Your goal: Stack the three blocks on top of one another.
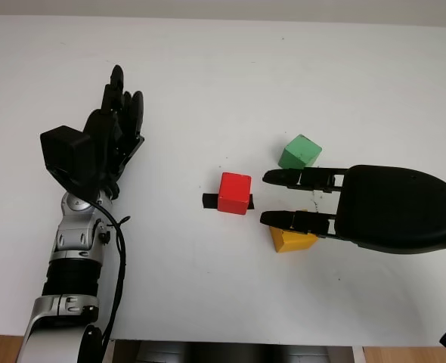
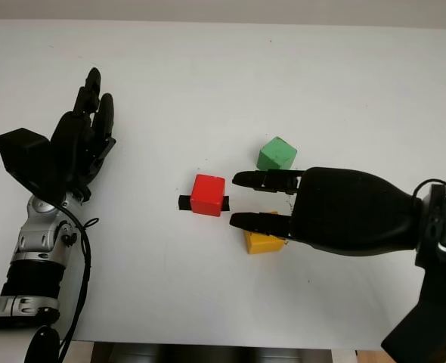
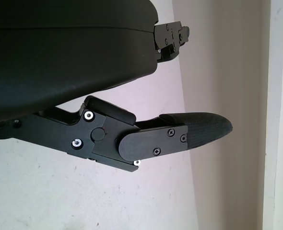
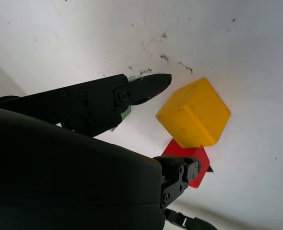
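So the three blocks are all sitting separately on the white surface [image 1: 208,76], nothing stacked yet. The red block [image 1: 234,193] is roughly in the middle, sitting on a little strip of black tape [image 1: 209,201] that sticks out on both sides of it. The green block [image 1: 299,152] is further back and to the right, tilted a bit on its spot. The yellow block [image 1: 292,240] is nearer the robot, right of the red one — partly covered by a finger in the head views, but the right wrist view shows it clearly, lying free on the surface.

The right robot hand [image 1: 283,198] is over the yellow block, fingers pointing towards the red block. It's open with nothing in it — one finger reaches out above the yellow block's far side, another crosses over it. Whether the lower finger actually touches the yellow block, I honestly can't tell from these angles.

The left robot hand [image 1: 117,113] is way off on the left side, well apart from the blocks, open and holding nothing.
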Robot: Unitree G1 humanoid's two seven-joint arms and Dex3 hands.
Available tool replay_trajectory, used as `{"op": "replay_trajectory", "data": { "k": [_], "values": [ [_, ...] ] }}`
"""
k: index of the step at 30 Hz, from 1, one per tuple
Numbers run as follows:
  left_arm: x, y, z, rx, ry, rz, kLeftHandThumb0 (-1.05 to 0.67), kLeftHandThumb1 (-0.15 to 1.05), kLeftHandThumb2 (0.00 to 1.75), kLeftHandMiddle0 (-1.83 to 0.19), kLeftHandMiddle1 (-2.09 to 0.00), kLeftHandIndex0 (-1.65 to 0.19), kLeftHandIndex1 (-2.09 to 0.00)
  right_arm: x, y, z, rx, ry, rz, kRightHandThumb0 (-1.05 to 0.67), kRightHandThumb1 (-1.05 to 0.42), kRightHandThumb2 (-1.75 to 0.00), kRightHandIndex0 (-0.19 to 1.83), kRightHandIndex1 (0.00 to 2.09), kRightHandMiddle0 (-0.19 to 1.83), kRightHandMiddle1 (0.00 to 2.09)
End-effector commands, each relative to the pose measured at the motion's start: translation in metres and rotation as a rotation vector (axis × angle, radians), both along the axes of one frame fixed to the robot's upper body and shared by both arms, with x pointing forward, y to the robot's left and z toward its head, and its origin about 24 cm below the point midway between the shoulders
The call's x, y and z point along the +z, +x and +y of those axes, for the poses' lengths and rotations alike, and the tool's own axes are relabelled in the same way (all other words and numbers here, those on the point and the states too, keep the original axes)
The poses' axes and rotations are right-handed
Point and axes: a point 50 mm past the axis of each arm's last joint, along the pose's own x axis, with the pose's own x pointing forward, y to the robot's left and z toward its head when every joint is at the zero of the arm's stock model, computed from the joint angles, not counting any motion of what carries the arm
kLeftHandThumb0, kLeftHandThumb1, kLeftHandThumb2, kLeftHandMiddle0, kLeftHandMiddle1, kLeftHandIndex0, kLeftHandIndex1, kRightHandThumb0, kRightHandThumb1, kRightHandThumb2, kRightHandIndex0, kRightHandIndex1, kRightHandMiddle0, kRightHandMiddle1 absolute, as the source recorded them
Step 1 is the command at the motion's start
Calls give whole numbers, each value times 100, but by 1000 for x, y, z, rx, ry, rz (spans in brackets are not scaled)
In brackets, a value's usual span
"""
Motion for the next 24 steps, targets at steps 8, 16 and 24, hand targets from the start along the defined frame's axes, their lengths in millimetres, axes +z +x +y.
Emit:
{"op": "replay_trajectory", "data": {
  "k": [8, 16, 24],
  "values": [
    [2, -4, 3, 5, 4, -18, -75, 105, 55, 15, -5, 15, -6, -3, 7, 4, 24, 32, 15, -40, -94, -4, 3, 3, 24, 5],
    [2, -5, 1, 12, 15, -17, -75, 105, 55, 14, -6, 15, -6, -7, 16, 7, 56, 61, 24, -42, -89, -4, 9, 7, 33, 11],
    [1, -7, 1, 13, -6, -13, -74, 105, 54, 14, -5, 15, -5, -9, 24, 9, 107, 104, -2, -37, -87, -5, 18, 11, 45, 19]
  ]
}}
